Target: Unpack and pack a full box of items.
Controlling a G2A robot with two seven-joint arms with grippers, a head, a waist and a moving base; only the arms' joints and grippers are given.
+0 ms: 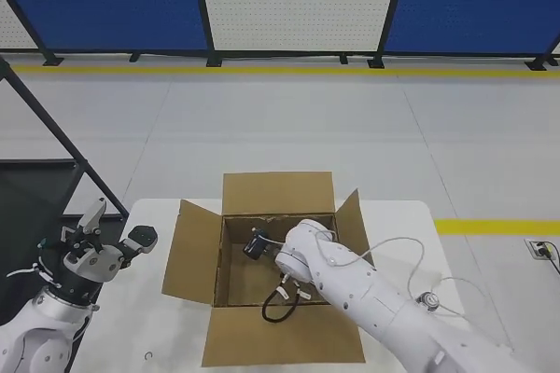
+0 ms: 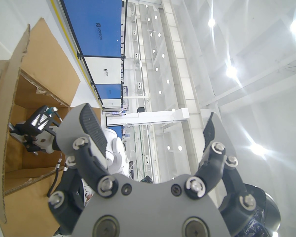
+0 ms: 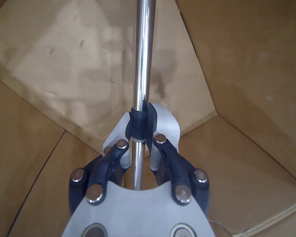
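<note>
Box (image 1: 278, 193), rod (image 3: 145, 50) in right gripper (image 3: 141, 122)

The box (image 1: 278, 191) stands on the counter (image 1: 168, 326), near its middle, with all four flaps folded outward: one to the rear, one to the front, one to each side. The right gripper (image 1: 256, 246) is inside the box, near the middle, below the rim. A rod (image 3: 144, 50) sits between its jaws and extends ahead of them toward a paper sheet (image 3: 71, 57) lying against the inner surface of the box. The left gripper (image 1: 119, 227) is outside the box, well to the left of the left flap, over the left edge of the counter.
</note>
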